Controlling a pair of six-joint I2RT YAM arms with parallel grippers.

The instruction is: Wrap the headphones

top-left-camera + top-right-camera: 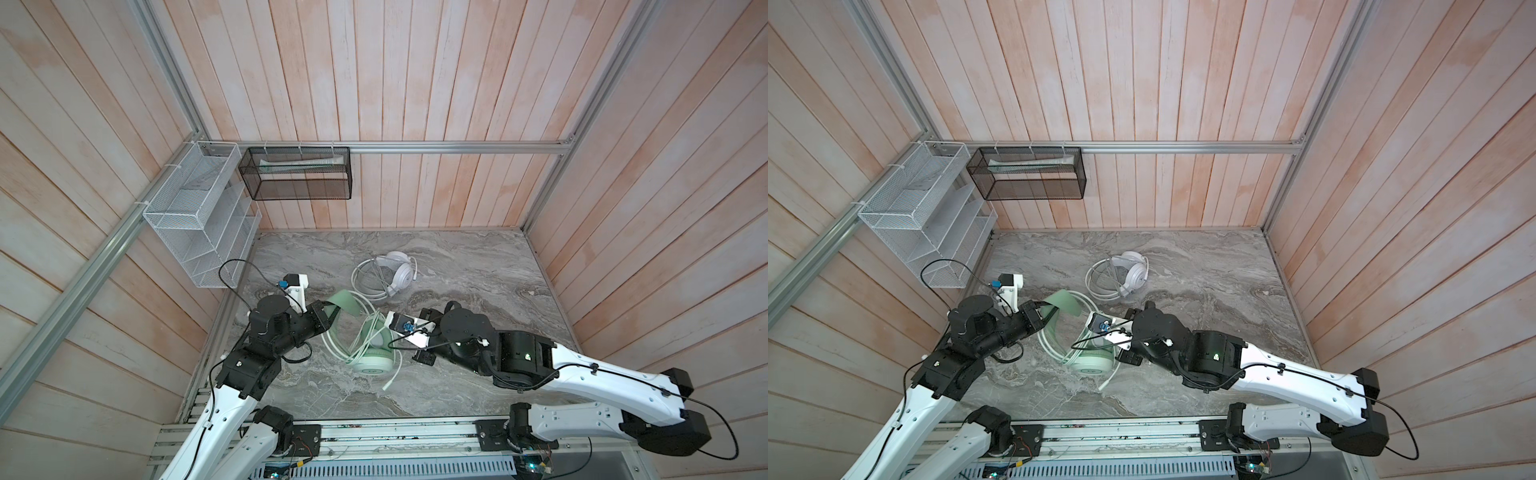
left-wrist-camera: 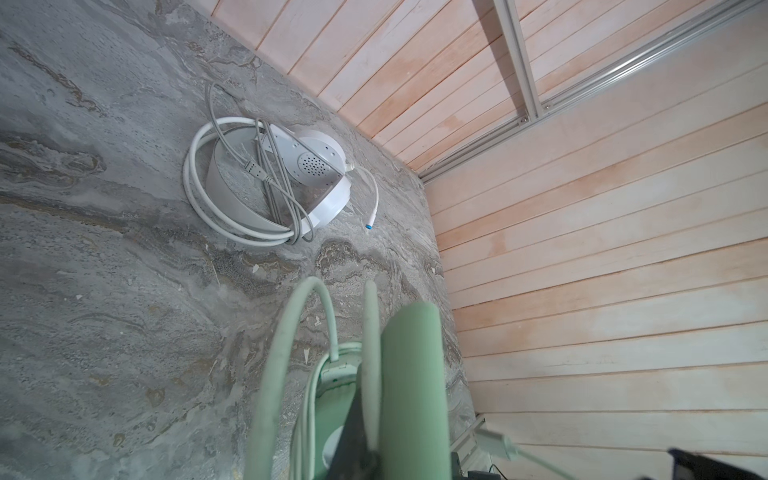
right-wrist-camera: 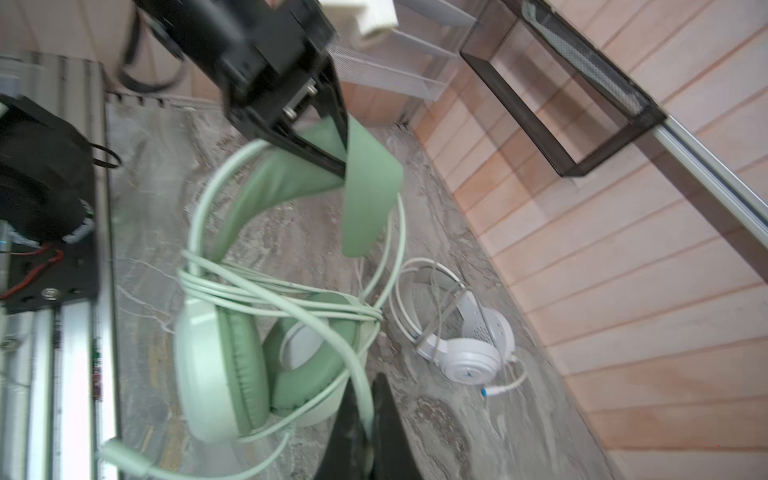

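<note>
- Left claw (image 3: 341, 164) is closed on the headband (image 3: 370, 187) of the green headset (image 1: 372, 365), holding it raised. The earcups (image 3: 232, 365) rest on the surface (image 1: 478, 291), centre front.
- Right claw (image 3: 368, 388) is closed, apparently pinching the green cable (image 3: 291, 299) beside the earcups; the view is blurred.
- White headset (image 1: 401, 270) lies further back on the surface, white cable (image 1: 354, 277) looped about it, well apart from both claws.
</note>
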